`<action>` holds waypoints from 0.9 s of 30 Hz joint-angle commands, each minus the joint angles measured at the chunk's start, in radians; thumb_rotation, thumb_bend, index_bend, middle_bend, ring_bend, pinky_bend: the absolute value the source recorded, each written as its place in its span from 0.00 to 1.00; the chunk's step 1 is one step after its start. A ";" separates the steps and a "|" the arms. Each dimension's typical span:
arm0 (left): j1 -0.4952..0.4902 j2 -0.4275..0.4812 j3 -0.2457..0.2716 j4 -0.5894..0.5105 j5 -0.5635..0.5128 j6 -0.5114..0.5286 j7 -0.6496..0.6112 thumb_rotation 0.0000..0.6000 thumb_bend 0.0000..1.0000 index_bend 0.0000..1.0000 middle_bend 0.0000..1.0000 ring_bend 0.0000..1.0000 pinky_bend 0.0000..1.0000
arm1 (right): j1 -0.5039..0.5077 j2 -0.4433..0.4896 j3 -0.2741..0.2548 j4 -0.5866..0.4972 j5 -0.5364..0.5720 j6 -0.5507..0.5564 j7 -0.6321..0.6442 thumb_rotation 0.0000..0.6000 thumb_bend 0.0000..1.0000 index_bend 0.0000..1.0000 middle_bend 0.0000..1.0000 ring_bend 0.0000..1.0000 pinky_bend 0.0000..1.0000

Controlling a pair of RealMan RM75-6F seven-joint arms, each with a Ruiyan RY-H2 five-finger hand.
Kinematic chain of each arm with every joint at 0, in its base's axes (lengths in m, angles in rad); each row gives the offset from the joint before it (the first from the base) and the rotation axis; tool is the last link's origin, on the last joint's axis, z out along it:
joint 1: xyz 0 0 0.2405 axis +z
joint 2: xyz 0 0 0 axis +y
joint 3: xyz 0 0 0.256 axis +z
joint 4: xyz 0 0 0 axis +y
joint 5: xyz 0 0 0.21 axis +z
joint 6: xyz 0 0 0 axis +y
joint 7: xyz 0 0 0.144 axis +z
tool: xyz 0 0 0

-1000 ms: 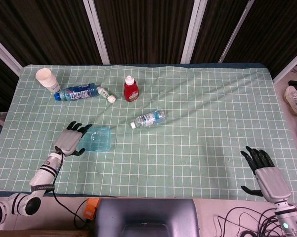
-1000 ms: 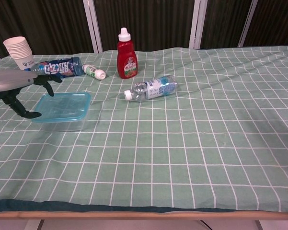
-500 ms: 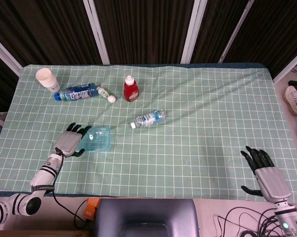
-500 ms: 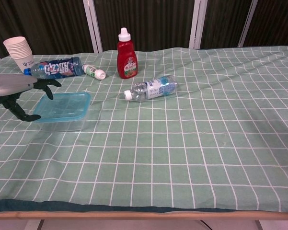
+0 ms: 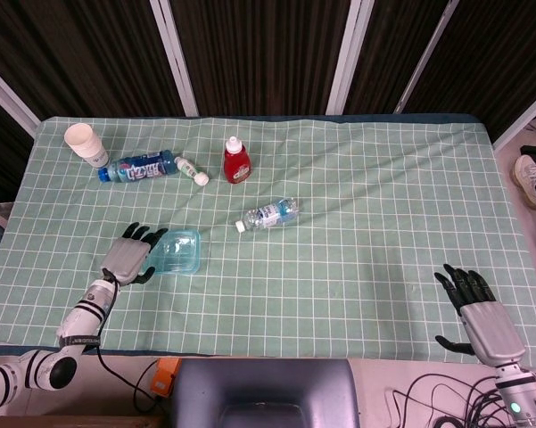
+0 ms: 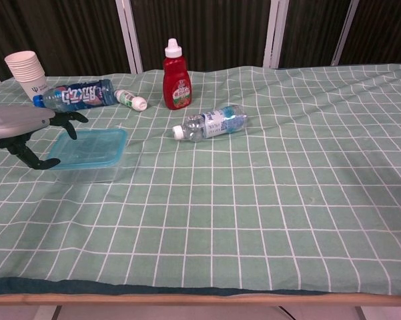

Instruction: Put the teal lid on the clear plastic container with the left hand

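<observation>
The teal lid (image 5: 177, 251) (image 6: 91, 147) lies flat on top of the clear plastic container (image 6: 87, 172) at the left of the table. My left hand (image 5: 129, 255) (image 6: 25, 128) sits at the lid's left edge. Its fingers (image 6: 72, 120) reach over the far corner and its thumb is against the near corner, but it does not hold the lid. My right hand (image 5: 478, 308) hovers over the near right edge of the table with fingers apart and nothing in it; the chest view does not show it.
A water bottle (image 5: 268, 215) (image 6: 213, 123) lies on its side right of the container. Behind it stand a red sauce bottle (image 5: 236, 161) (image 6: 176, 75), a lying blue bottle (image 5: 141, 167), a small white bottle (image 5: 192, 170) and a stack of paper cups (image 5: 82, 140).
My left hand has sunk slightly and drawn toward the near edge. The lid has not moved and sits as before on the container.
</observation>
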State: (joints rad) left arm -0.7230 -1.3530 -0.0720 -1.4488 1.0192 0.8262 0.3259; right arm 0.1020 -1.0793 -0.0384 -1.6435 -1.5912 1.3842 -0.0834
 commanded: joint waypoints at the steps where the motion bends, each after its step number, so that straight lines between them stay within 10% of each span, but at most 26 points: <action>1: 0.000 0.000 0.002 0.001 -0.001 -0.001 0.001 1.00 0.30 0.00 0.23 0.09 0.00 | 0.000 0.000 0.000 0.000 0.000 -0.001 -0.001 1.00 0.19 0.00 0.00 0.00 0.00; 27: 0.003 0.002 0.007 -0.004 0.016 0.014 -0.006 1.00 0.30 0.00 0.24 0.10 0.01 | 0.001 -0.001 0.001 -0.002 0.003 -0.001 -0.003 1.00 0.19 0.00 0.00 0.00 0.00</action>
State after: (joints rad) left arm -0.7226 -1.3539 -0.0592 -1.4478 1.0179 0.8200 0.3236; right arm 0.1027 -1.0803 -0.0374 -1.6451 -1.5884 1.3826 -0.0871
